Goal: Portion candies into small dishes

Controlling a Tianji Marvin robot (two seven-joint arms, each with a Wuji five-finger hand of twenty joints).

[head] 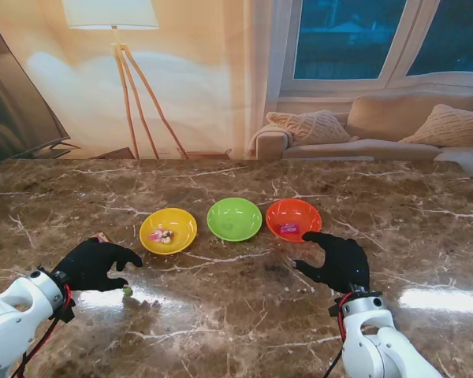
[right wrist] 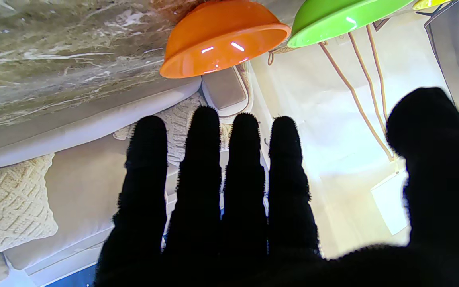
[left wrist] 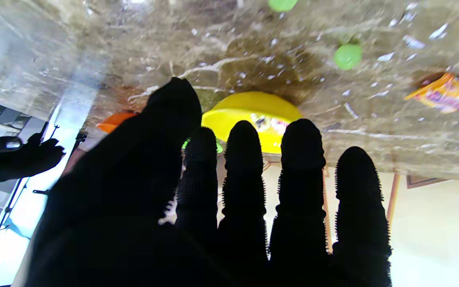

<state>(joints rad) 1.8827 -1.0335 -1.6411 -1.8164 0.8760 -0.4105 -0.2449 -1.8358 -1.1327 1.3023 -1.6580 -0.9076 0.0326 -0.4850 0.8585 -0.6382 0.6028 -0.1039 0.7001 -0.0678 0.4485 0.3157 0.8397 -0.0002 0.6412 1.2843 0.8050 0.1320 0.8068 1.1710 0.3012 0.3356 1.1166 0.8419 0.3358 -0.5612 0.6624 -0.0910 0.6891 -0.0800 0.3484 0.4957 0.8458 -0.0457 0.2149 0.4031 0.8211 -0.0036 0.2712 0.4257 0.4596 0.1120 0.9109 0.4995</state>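
Note:
Three small dishes stand in a row mid-table: a yellow dish (head: 185,220) holding a few wrapped candies (head: 164,235), an empty green dish (head: 234,219), and an orange dish (head: 307,211) with one pink candy (head: 289,228). My left hand (head: 94,264), in a black glove, hovers open near the table's left front and holds nothing. A small green candy (head: 128,290) (left wrist: 348,56) lies just by its thumb. A wrapped orange candy (left wrist: 446,93) lies beside the hand's far side. My right hand (head: 339,262) is open and empty, nearer to me than the orange dish (right wrist: 221,40).
The brown marble table (head: 236,315) reflects bright light patches near both wrists. A second green candy (left wrist: 282,4) shows at the edge of the left wrist view. The backdrop behind the table pictures a floor lamp (head: 114,24) and a sofa (head: 378,126).

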